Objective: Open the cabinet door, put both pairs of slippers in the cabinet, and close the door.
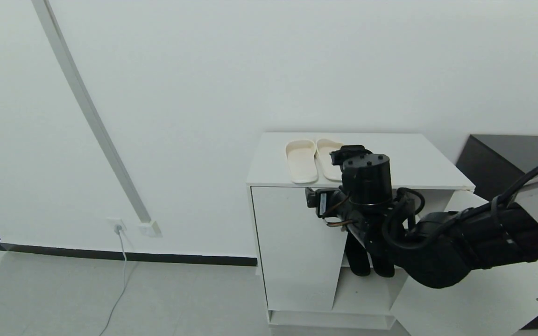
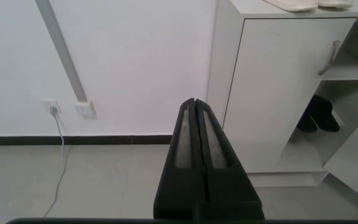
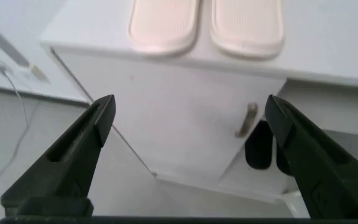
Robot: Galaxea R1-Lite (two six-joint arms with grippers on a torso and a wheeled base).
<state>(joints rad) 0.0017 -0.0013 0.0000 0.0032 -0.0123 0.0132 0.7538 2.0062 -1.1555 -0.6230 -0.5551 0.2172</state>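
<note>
left gripper (image 2: 194,107) pressed together | right gripper (image 3: 189,104) spread wide

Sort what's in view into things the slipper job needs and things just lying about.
Job: cabinet, its open door, white slippers on top, black slippers inside, open right gripper.
Lying about: wall sockets, plugged-in cable, wall trunking.

Plain home-like room; white wall (image 1: 297,70), grey floor (image 1: 63,298), sockets (image 1: 131,227), white cabinet (image 1: 297,242)
</note>
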